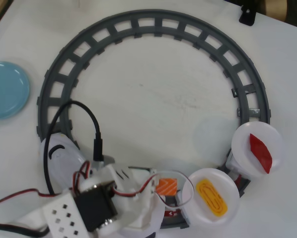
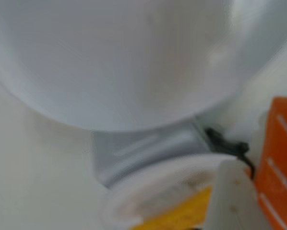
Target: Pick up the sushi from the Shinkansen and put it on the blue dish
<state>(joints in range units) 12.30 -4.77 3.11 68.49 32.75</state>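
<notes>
Sushi [image 1: 166, 187]: near the worktop's bottom edge, beside the gripper [image 1: 161, 191].
Grip: cannot tell.
Blue dish [image 1: 7, 89]: left edge.
Writing: none legible.

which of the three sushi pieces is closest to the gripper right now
The orange salmon piece with white stripes, right at the gripper in the overhead view. The yellow egg piece sits one plate further right, and the dark red piece beyond that.
</notes>
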